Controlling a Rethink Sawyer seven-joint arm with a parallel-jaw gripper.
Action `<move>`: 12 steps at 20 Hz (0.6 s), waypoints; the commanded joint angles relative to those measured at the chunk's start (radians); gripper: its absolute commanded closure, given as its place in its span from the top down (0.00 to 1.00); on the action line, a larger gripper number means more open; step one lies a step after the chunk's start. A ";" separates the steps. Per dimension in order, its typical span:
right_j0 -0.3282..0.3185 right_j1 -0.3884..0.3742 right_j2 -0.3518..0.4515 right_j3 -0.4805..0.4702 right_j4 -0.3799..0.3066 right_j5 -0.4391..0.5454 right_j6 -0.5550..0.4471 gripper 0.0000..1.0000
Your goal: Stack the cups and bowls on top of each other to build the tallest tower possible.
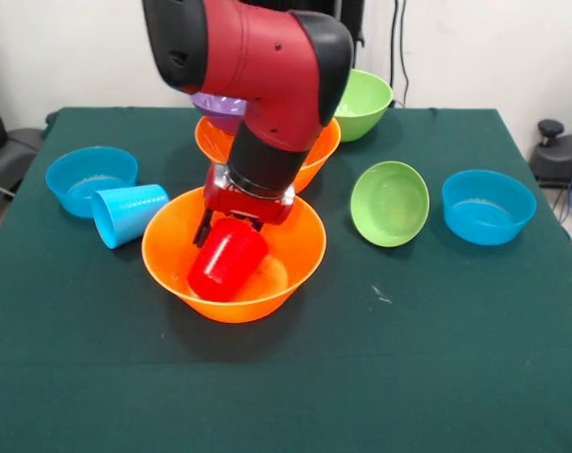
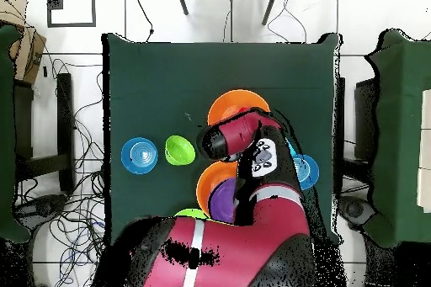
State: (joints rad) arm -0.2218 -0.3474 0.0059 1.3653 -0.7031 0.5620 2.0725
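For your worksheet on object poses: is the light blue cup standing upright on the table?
No, the light blue cup lies on its side beside the near orange bowl.

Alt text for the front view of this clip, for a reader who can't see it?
A red and black robot arm's gripper holds a tilted red plastic cup inside a large orange plastic bowl on a green table. A light blue cup lies on its side beside the bowl.

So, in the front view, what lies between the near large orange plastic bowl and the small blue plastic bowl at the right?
The front view shows a small green bowl tilted on its side between the near orange bowl and the blue bowl; otherwise bare green tablecloth.
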 commanded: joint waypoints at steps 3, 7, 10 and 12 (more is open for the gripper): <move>-0.061 -0.041 0.170 -0.024 0.037 0.009 -0.158 1.00; -0.084 -0.063 0.195 -0.011 0.051 0.027 -0.177 1.00; -0.095 -0.088 0.208 0.011 0.072 0.040 -0.171 1.00; -0.101 -0.108 0.213 0.032 0.083 0.039 -0.158 1.00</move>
State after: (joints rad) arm -0.3037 -0.4007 0.0673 1.3708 -0.6616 0.5619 2.0725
